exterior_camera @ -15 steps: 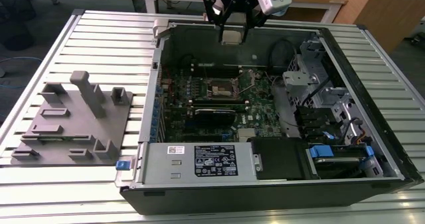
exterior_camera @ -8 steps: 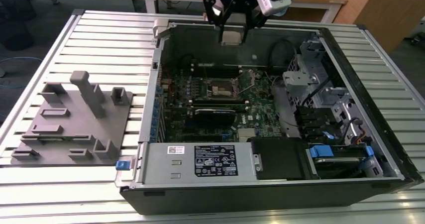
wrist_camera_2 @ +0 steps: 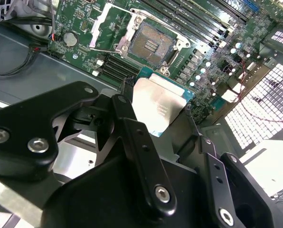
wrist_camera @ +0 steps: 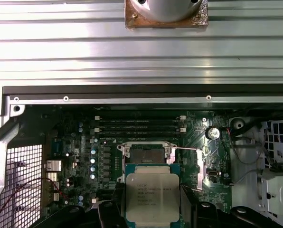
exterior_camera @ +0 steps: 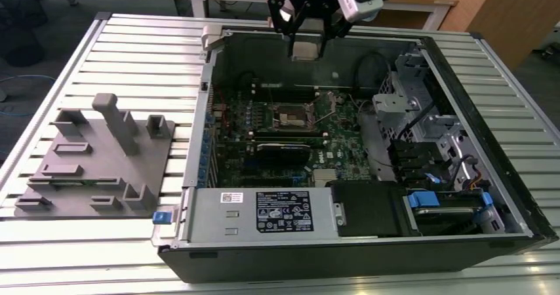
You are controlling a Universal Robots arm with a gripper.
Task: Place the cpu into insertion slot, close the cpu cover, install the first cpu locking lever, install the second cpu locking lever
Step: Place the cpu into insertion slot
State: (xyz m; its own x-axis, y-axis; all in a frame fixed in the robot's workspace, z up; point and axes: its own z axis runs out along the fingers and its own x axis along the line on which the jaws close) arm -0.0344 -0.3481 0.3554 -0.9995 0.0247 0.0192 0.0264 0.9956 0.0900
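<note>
Computer case [exterior_camera: 350, 259] lies open on a slatted metal table [exterior_camera: 131, 46], its green motherboard [exterior_camera: 341, 121] exposed. High over the case, the gripper [exterior_camera: 306, 48] has its fingers [wrist_camera_2: 132, 128] clamped on the edges of the cpu [wrist_camera_2: 160, 104], well apart from the bare insertion slot [wrist_camera_2: 151, 45], whose cpu cover [wrist_camera_2: 101, 21] stands open.

Open computer case [exterior_camera: 350, 259] on slatted table [exterior_camera: 149, 52], grey fixture block [exterior_camera: 96, 170] beside, green motherboard [exterior_camera: 343, 123] inside

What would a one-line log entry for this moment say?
gripper: shut on cpu | cpu: held in air, not in slot | slot: empty | cover: open
</note>
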